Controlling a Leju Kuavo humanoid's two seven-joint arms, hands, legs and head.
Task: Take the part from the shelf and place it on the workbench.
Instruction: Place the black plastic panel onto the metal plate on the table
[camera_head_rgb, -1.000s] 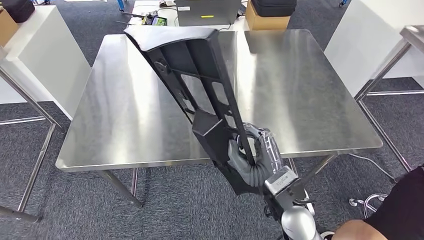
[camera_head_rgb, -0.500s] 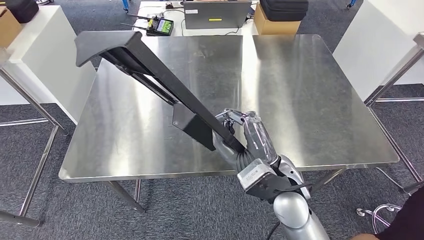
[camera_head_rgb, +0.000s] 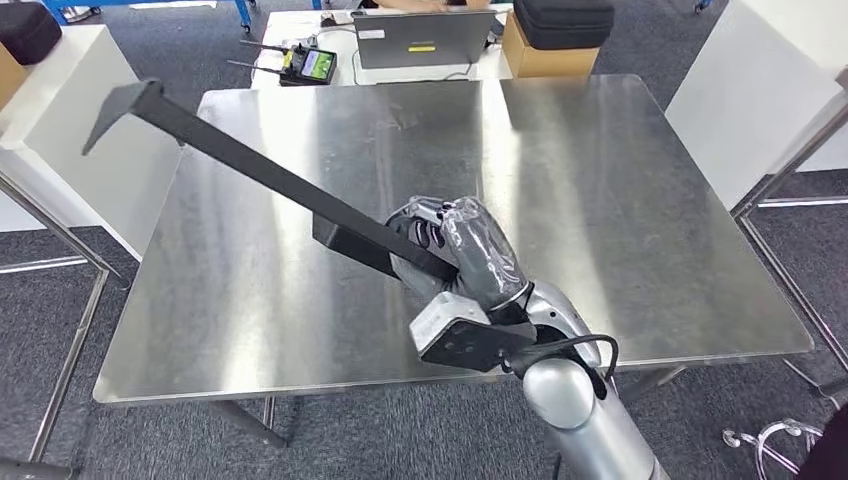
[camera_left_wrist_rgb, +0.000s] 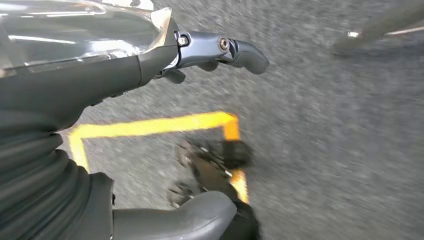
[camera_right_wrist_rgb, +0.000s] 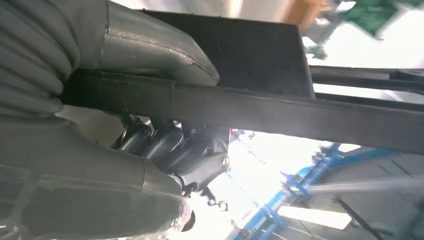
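Steel workbench (camera_head_rgb: 620, 200) lies below the right hand (camera_head_rgb: 455, 255), which clasps the long black part (camera_head_rgb: 260, 175) (far end overhanging); lower it level before releasing.

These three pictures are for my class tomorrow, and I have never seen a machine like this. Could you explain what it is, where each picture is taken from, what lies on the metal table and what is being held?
It is a humanoid robot with two silver arms that end in many-fingered hands. The wide picture comes from a camera high on its body, looking forward and down. There the right hand grips a long black part near one end, holding it slanted above the steel workbench; the far end juts past the table's left edge. I see nothing lying on the bench's bare surface. Beyond it stand a laptop and a cardboard box.

The other two pictures come from cameras at the wrists. The right wrist view shows the part up close across the hand. The left wrist view shows the left hand holding nothing, hanging over grey floor with yellow tape.
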